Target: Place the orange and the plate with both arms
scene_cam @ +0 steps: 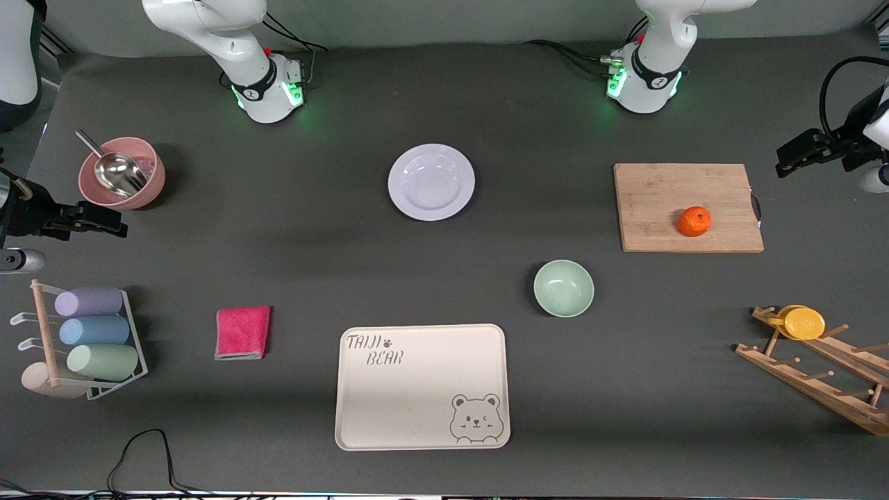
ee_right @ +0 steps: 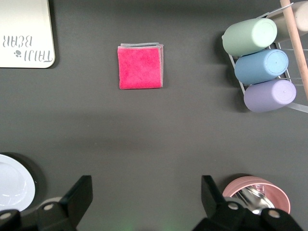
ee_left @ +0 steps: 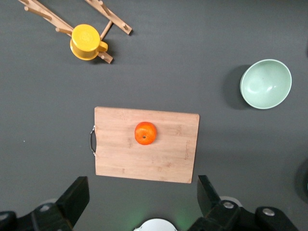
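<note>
One orange [scene_cam: 694, 221] on a cutting board [scene_cam: 667, 201], right of frame. One plate [scene_cam: 431, 182], top center on counter [scene_cam: 444, 278]. Left pincer [ee_left: 139, 204] and right pincer [ee_right: 144, 202] spread apart, up high, holding nothing.

The orange [scene_cam: 694, 221] sits on a wooden board [scene_cam: 667, 191] toward the left arm's end of the table [scene_cam: 312, 264]; the plate [scene_cam: 431, 182] lies mid-table.

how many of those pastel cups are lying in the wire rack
3 clearly, lying side by side in the wire rack at the right arm's end: the purple cup farthest from the front camera, the blue cup in the middle, the green cup nearest. A cream shape beside it may be a fourth.
</note>
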